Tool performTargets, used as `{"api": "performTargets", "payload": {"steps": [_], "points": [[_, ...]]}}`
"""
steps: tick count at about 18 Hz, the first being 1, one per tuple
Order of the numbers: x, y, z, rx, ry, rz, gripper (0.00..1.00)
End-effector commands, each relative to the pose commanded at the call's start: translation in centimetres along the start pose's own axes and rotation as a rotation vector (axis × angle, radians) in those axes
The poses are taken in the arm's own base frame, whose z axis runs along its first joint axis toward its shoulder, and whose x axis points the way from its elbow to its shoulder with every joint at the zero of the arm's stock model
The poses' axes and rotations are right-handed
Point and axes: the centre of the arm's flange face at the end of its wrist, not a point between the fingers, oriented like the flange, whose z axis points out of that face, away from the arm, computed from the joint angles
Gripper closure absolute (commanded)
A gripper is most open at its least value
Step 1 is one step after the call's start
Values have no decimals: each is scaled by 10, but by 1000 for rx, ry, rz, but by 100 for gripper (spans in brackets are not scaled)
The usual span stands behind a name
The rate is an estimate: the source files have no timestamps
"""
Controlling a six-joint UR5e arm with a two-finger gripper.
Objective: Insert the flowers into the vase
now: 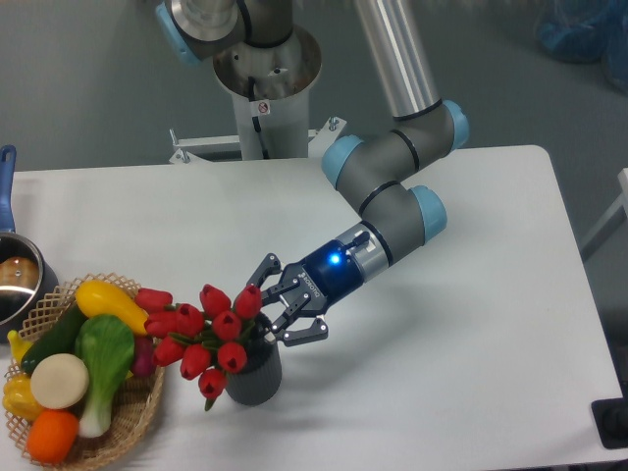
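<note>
The flowers point(201, 331), a bunch of red tulip buds, stand with their stems in the vase point(253, 375) and lean left over the wicker basket's edge. The vase is a short dark grey cylinder near the table's front, left of centre. My gripper point(279, 306) is open just right of the buds and above the vase's rim, its fingers spread and holding nothing. The stems are hidden behind the buds and inside the vase.
A wicker basket point(132, 427) with several toy vegetables sits at the front left, touching distance from the leaning buds. A steel pot point(15, 280) with a blue handle is at the left edge. The arm's base column point(265, 98) stands behind the table.
</note>
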Motion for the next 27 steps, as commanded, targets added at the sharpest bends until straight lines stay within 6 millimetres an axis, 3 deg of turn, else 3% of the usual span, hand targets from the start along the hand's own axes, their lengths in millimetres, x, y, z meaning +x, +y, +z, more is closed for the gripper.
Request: {"api": "performTargets", "payload": {"steps": [8, 12, 16, 20, 24, 27], "points": [[-1, -3, -4, -1, -6, 6, 1], [1, -20, -8, -87, -17, 52, 0], [3, -60, -35, -195, -74, 126, 0], [7, -107, -75, -387, -175, 210, 0], [19, -151, -120, -645, -317, 253, 0], [31, -177, -141, -765, -409, 246, 0]]}}
